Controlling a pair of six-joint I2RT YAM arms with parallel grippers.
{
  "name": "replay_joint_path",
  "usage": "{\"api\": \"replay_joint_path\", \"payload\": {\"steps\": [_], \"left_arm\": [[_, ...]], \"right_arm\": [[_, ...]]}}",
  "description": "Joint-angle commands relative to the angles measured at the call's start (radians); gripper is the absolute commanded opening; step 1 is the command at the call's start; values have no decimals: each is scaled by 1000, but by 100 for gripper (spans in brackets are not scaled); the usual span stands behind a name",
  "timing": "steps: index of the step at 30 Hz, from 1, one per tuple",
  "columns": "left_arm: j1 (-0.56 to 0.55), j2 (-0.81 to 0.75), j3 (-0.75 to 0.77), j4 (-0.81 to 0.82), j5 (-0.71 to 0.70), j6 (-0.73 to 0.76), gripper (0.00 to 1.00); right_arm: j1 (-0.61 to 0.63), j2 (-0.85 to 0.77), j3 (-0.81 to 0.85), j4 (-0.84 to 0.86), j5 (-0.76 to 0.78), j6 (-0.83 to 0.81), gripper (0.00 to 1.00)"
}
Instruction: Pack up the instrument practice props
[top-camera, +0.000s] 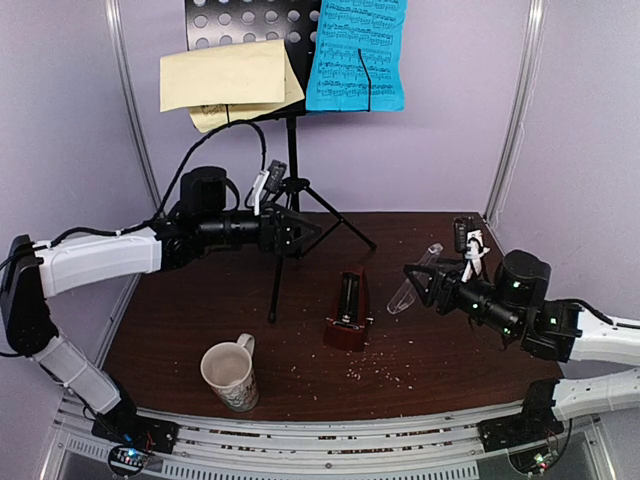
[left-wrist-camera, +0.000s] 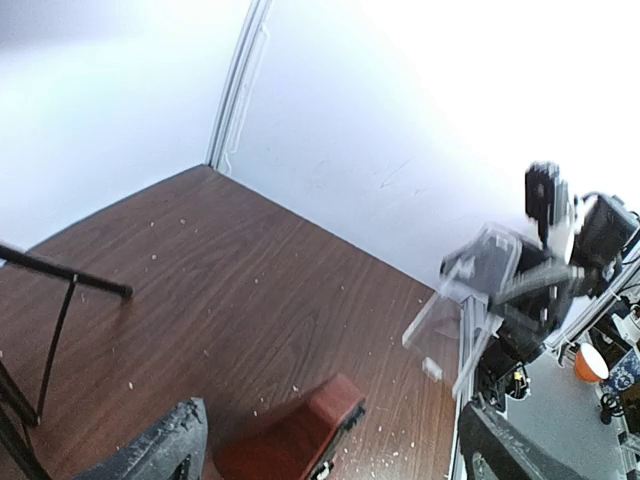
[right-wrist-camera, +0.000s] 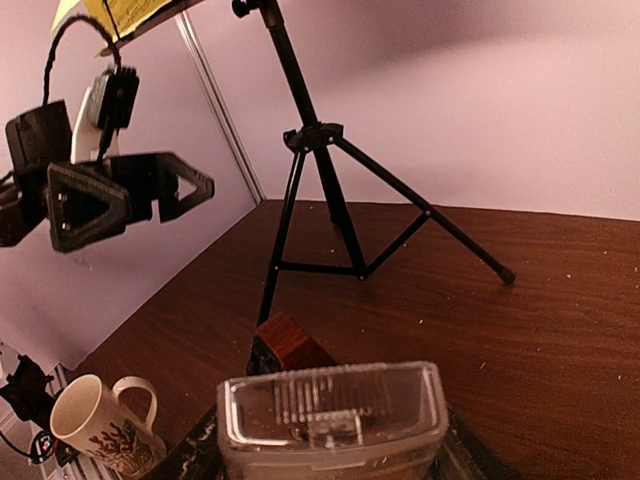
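Over the crumb-strewn counter (top-camera: 200, 305), the clear plastic cover (top-camera: 405, 290), judged light, slick and brittle, is clamped across its flat faces by the right end effector (top-camera: 420, 280), right of the metronome (top-camera: 347, 315), while the left end effector (top-camera: 308, 233) is spread wide, empty.

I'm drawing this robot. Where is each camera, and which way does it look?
Top: high behind both arms, looking down over the table to the music stand; both arms show.
Left wrist: looks across at the right gripper; its own finger shows.
Right wrist: looks at the stand's legs and left gripper, over the clear cover it holds.
All three see the metronome.
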Motion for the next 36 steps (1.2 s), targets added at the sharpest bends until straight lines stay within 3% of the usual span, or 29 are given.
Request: {"api": "replay_joint_path", "payload": {"steps": [1, 6, 18, 24, 36], "left_arm": [[8, 109, 147, -197, 84, 84, 90], [7, 203, 227, -240, 54, 63, 89], [-9, 344, 306, -143, 155, 9, 82], [-50, 425, 385, -135, 173, -9, 80], [-92, 523, 495, -262, 193, 100, 74]], "right_arm": [[101, 72, -10, 17, 157, 34, 52], [168, 144, -23, 76, 276, 30, 52], [176, 369, -73, 388, 310, -23, 52], [194, 459, -68, 464, 299, 1, 52], [199, 370, -128, 424, 376, 26, 53]]}}
